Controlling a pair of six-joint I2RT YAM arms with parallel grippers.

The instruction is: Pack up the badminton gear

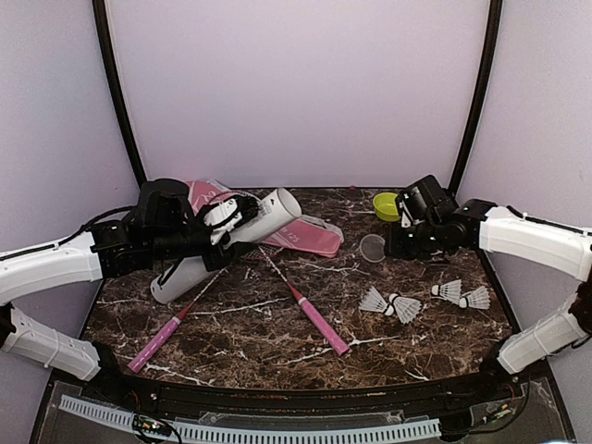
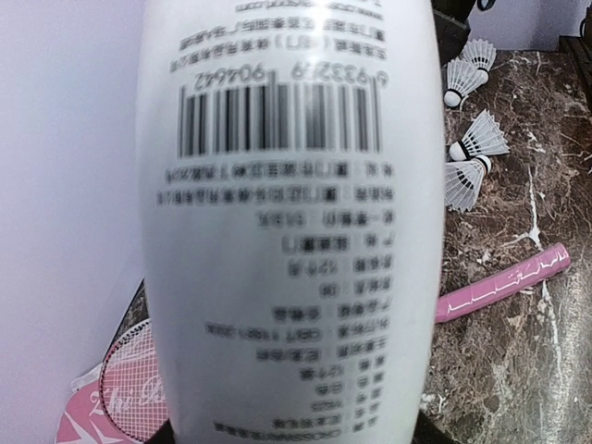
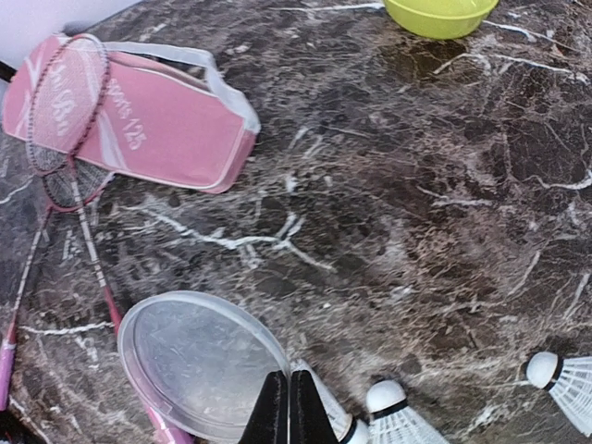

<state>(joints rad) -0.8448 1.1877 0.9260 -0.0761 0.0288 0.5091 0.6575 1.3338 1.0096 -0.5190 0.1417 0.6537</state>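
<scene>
My left gripper is shut on the tall white tube, which is tilted with its open end up and to the right. In the left wrist view the tube fills most of the frame and hides the fingers. Two rackets with pink handles lie crossed on the table, their heads on the pink racket cover. Several white shuttlecocks lie at the right. My right gripper is shut on the edge of a clear round lid.
A lime-green bowl stands at the back right, behind the right gripper. The clear lid is held above the dark marble table. Curved white walls close in the back and sides.
</scene>
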